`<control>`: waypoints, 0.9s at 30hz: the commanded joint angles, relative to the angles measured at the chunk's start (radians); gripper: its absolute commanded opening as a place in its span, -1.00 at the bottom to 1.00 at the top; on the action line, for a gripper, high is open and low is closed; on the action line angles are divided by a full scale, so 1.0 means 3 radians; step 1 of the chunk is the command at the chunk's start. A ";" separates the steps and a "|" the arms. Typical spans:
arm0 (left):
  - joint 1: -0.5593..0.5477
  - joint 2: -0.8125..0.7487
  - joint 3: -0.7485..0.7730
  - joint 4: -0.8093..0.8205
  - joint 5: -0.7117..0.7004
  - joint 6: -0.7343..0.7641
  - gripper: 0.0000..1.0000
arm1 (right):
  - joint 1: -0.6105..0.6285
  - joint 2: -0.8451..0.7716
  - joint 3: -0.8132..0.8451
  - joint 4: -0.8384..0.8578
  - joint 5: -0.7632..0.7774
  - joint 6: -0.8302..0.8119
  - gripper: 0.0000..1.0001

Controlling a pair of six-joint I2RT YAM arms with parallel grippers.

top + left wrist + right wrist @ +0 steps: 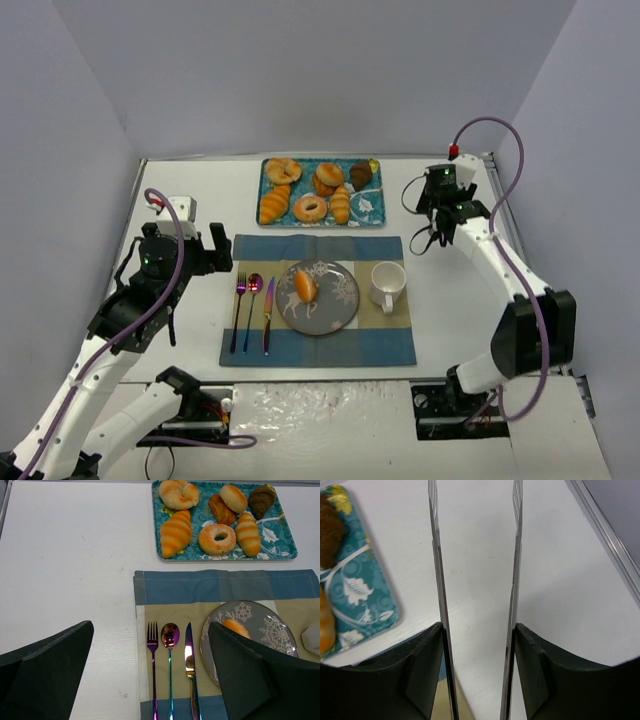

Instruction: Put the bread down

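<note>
Golden bread (pixel 306 287) rests on the plate (pixel 336 305) as served, I judge; left fingers (pixel 50 665) and right fingers (pixel 422 672) spread, empty.

Fork (pixel 153 670), spoon (pixel 170 635) and knife (pixel 190 665) lie side by side on the placemat (pixel 225 587) between the left fingers (pixel 45 665). The plate (pixel 270 630), bread (pixel 235 627) on it, sits partly behind one finger, and the tray (pixel 280 540) lies beyond on the bench (pixel 65 555). The tray lies left of the right fingers (pixel 437 580).

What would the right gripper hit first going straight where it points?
Probably the bare white table beside the teal tray; only a sliver of placemat also shows between the right gripper's fingers, though depth is unclear.
</note>
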 commanded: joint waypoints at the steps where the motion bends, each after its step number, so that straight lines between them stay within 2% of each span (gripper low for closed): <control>1: -0.0018 -0.0017 0.0102 0.0176 0.0025 0.0021 0.94 | -0.0288 0.0381 -0.0020 0.0585 -0.0140 -0.0076 0.05; 8: -0.0021 -0.0019 0.0102 0.0178 0.0025 0.0023 0.94 | -0.0490 0.1018 0.0117 0.0916 -0.0226 -0.0170 0.13; 14: -0.0018 -0.0027 0.0102 0.0180 0.0017 0.0026 0.94 | -0.0593 0.1375 0.0255 0.0955 -0.0388 -0.0194 0.21; 20: -0.0021 -0.0022 0.0102 0.0176 0.0004 0.0035 0.94 | -0.0624 0.1561 0.0358 0.0838 -0.0422 -0.0206 0.32; 27: -0.0021 -0.0017 0.0102 0.0175 0.0004 0.0031 0.94 | -0.0640 0.1648 0.0407 0.0652 -0.0468 -0.0211 0.57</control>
